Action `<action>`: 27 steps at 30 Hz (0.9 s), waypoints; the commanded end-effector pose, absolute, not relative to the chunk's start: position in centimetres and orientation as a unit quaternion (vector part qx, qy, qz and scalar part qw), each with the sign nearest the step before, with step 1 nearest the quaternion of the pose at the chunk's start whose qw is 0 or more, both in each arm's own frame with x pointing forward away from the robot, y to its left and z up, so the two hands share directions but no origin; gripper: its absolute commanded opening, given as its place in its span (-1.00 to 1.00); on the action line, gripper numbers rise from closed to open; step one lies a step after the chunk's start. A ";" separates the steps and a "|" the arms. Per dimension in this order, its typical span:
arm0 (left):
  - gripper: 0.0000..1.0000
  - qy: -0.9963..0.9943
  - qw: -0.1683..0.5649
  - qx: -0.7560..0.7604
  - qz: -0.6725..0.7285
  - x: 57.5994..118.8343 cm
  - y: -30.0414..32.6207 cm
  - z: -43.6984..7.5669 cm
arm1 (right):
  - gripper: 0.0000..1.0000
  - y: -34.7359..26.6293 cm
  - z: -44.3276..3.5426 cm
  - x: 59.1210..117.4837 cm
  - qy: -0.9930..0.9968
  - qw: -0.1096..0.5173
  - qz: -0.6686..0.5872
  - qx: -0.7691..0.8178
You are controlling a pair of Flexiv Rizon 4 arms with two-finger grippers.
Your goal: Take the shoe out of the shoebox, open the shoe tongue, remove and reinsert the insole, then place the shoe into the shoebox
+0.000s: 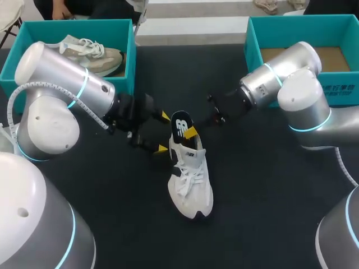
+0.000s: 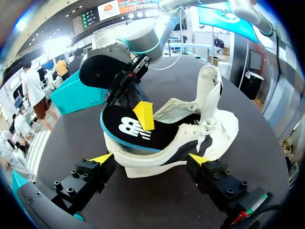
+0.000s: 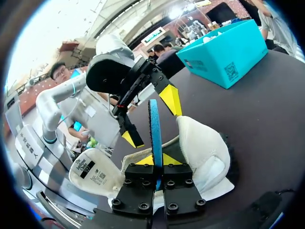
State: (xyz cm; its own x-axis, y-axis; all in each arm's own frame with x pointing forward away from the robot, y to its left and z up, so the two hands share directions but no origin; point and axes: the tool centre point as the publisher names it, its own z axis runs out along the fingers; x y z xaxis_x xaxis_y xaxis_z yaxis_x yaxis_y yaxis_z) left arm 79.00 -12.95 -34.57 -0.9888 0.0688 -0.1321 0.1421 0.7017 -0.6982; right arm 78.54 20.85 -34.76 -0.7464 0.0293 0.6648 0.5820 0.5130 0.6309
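While the white shoe (image 1: 190, 185) lies sole-down in the middle of the dark counter (image 1: 269, 185), toe towards the near edge, our right pincer (image 1: 190, 132) is clamped on the black insole (image 1: 180, 128), which stands partly out of the heel opening with its blue edge between the yellow tips. Our left pincer (image 1: 162, 133) hangs at the heel with its fingers apart, both on the left side of the shoe. Farther back, the teal left shoebox (image 1: 130, 61) holds a beige shoe (image 1: 90, 53), and the right shoebox (image 1: 252, 50) stands well apart from it
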 end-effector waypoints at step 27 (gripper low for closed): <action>1.00 0.922 0.048 0.057 -0.380 79.0 -13.1 -34.6 | -0.53 20.7 -33.4 78.8 -0.833 0.276 -0.440 -0.192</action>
